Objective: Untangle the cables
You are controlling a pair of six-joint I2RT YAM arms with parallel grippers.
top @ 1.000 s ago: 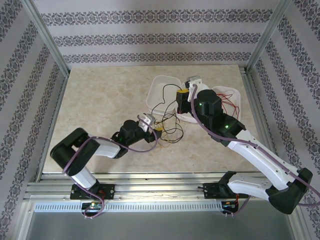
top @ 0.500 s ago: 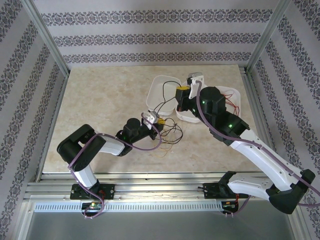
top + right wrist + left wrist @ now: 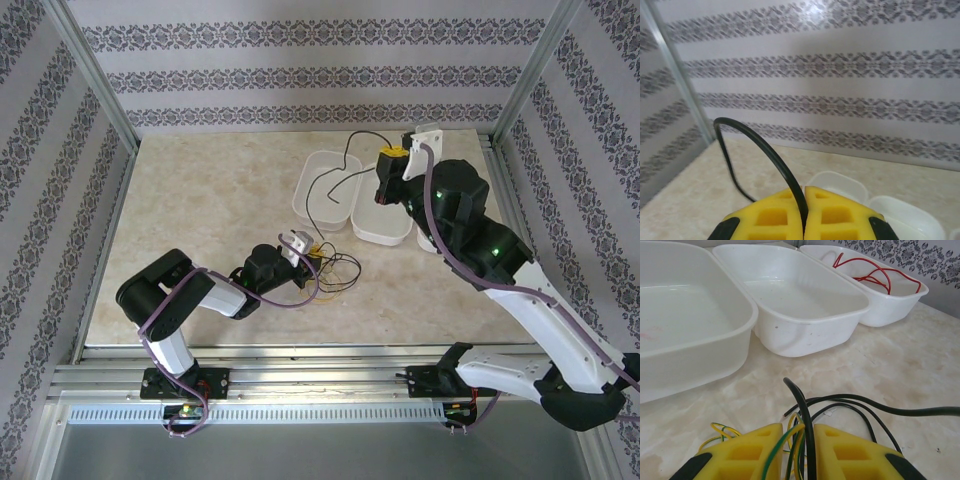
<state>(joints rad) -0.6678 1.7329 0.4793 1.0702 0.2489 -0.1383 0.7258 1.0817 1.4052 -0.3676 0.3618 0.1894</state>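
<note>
A loose tangle of thin black and yellow-green cables (image 3: 340, 265) lies on the marble table in front of the trays. My left gripper (image 3: 310, 252) sits low at the tangle's left side. In the left wrist view it (image 3: 807, 432) is partly open around a small bundle of them, one black cable (image 3: 802, 405) and yellow-green strands. My right gripper (image 3: 388, 160) is raised at the back right, shut on a single black cable (image 3: 345, 160) that arcs left and drops toward the left tray. That cable (image 3: 755, 140) curves up out of the closed right gripper (image 3: 804, 192). Red cables (image 3: 875, 275) lie in the far tray.
Three white trays stand side by side: the left tray (image 3: 300, 195) (image 3: 690, 360), the middle one (image 3: 380, 235) (image 3: 805, 335), and the right one (image 3: 890, 310), which sits under my right arm. Patterned walls and metal posts close in the table.
My right gripper has risen and moved back and right, drawing the black cable up and away from the tangle. The left gripper has partly closed around the bundle and stayed low.
</note>
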